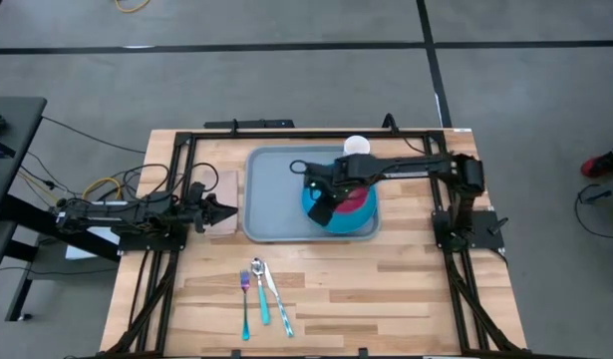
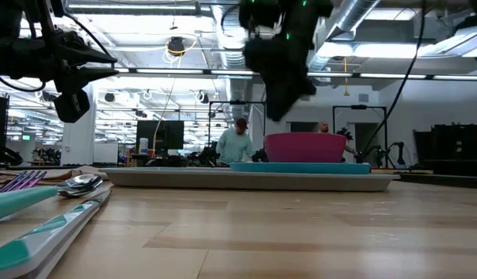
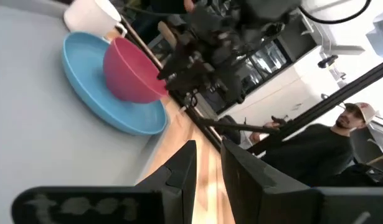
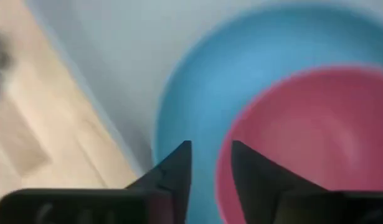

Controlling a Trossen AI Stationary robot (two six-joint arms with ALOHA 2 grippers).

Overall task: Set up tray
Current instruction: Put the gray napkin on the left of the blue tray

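- The tray (image 1: 276, 214) lies flat on the wooden table (image 1: 406, 289), toward its far middle, between my two arms.
- On the tray's right half sits the blue plate (image 1: 331, 221), and the pink bowl (image 1: 358, 202) stands upright on that plate; I judge these two pieces placed.
- A white cup (image 1: 357, 146) stands at the tray's far edge; whether it is on the tray or just beyond the rim I cannot tell.
- My right gripper (image 1: 324, 209) hangs above the plate and bowl, its fingers only a narrow gap apart and gripping nothing.
- My left gripper (image 1: 226, 211) waits raised just off the tray's left edge, fingers also close together, holding nothing.
- The fork (image 1: 245, 304), spoon (image 1: 260, 291) and knife (image 1: 278, 299) lie side by side on the bare table near the front edge, well apart from the tray; bringing them over looks like the main work left.
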